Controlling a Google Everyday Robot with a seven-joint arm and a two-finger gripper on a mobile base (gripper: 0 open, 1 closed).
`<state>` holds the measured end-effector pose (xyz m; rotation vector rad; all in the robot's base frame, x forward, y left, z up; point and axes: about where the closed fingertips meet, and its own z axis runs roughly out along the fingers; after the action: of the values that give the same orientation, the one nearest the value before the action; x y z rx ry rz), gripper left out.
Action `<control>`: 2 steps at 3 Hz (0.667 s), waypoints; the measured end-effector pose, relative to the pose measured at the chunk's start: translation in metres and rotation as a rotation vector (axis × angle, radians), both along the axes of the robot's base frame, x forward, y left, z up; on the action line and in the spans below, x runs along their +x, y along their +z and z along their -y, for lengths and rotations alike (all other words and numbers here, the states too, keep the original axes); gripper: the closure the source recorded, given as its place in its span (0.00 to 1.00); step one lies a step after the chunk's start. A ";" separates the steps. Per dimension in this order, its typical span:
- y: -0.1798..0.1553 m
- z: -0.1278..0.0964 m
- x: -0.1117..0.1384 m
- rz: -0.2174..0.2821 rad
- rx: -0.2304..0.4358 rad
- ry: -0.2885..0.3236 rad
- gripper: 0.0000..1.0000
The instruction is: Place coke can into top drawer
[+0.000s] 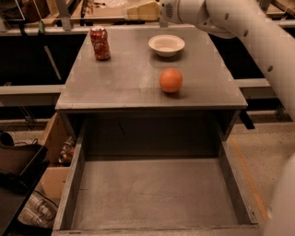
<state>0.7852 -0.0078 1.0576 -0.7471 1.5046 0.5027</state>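
The coke can (100, 43), red with white lettering and a silver top, stands upright at the back left of the grey cabinet top (124, 78). The top drawer (156, 193) is pulled out below the cabinet's front edge, with worn sides and a bare grey bottom. My gripper (138, 10) is a cream-coloured piece at the end of the white arm (239, 27). It hangs above the back edge of the cabinet top, to the right of the can and higher than it, and is apart from it.
A white bowl (166, 44) sits at the back right of the cabinet top. An orange ball (171, 80) lies in front of the bowl. Boxes and clutter (32, 184) stand on the floor left of the drawer. The arm runs down the right edge.
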 end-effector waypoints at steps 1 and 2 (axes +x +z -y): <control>-0.035 -0.014 0.045 -0.049 0.037 -0.045 0.00; -0.066 -0.035 0.068 -0.069 0.064 -0.038 0.00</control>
<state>0.8531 0.0271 0.9918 -0.6558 1.5567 0.5503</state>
